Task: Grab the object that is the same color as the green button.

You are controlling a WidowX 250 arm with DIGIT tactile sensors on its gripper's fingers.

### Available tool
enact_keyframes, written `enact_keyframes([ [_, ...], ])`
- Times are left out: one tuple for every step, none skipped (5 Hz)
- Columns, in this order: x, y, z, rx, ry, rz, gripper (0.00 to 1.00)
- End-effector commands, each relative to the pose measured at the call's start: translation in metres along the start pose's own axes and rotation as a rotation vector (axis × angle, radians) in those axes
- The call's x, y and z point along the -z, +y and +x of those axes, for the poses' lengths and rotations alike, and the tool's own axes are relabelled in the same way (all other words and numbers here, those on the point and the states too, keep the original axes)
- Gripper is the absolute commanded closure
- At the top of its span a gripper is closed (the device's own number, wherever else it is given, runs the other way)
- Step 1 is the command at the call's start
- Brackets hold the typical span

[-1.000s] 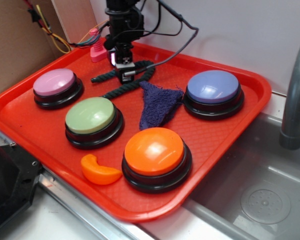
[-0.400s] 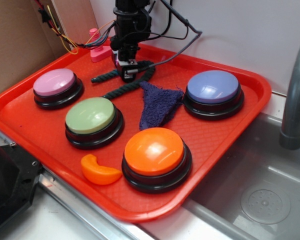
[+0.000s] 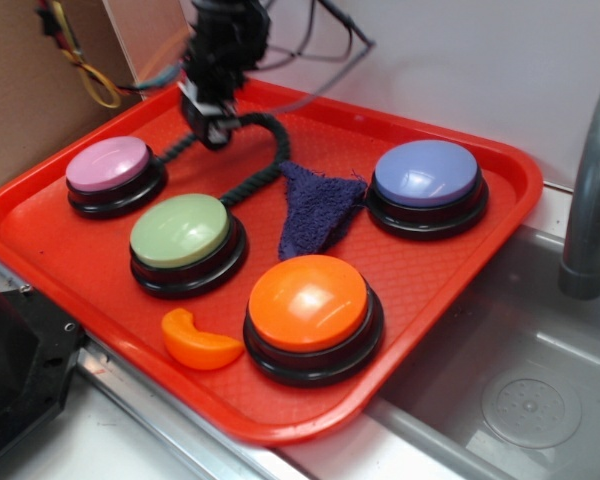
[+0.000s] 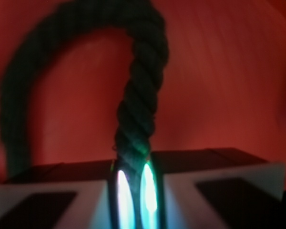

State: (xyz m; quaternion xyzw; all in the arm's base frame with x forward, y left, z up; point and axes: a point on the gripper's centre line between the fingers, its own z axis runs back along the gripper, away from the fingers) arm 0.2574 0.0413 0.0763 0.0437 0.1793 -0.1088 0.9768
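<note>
End effector (image 3: 212, 128) clenched on dark green rope (image 3: 265, 160), which arcs beside the purple cloth (image 3: 315, 208). Green button (image 3: 183, 240) sits on red tray (image 3: 460, 270), apart.

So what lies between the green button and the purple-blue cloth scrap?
In the exterior view, the dark green rope trails down between the green button and the cloth scrap, over bare red tray.

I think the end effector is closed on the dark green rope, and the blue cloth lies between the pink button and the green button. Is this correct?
One part is wrong. The end effector is indeed closed on the rope, but the cloth lies between the green button and the blue-purple button, not beside the pink button. The exterior view shows this.
</note>
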Motion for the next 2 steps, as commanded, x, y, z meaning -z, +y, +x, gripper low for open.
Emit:
enact_keyframes([
  [-0.095, -0.010, -0.082, -0.268, -0.189, -0.173, 1.00],
  [-0.135, -0.012, -0.117, -0.364, -0.164, -0.162, 1.00],
])
